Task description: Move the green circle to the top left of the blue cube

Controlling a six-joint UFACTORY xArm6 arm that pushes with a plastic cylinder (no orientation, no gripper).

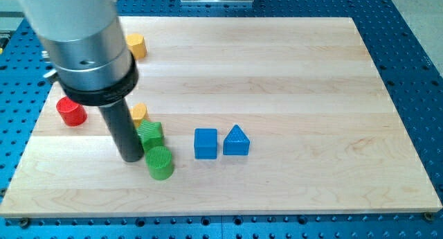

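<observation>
The green circle [160, 162] is found low on the board, to the view's left of the blue cube [205, 143] and slightly below it, apart from it. My tip [131, 157] is set just beside the green circle on its left; contact cannot be confirmed. The tool is a bare rod with no jaws, so nothing is clamped.

A green star [150, 134] stands directly above the green circle, touching or nearly so, and a yellow block [140, 113] sits above that. A blue triangle [236, 141] lies just right of the blue cube. A red cylinder [70, 111] and a second yellow block [136, 44] are well to the left.

Risks are judged as follows: a straight rightward push would likely drive the green circle into the blue cube, shifting the landmark; an upward route is obstructed by the green star, which could be dragged along.
</observation>
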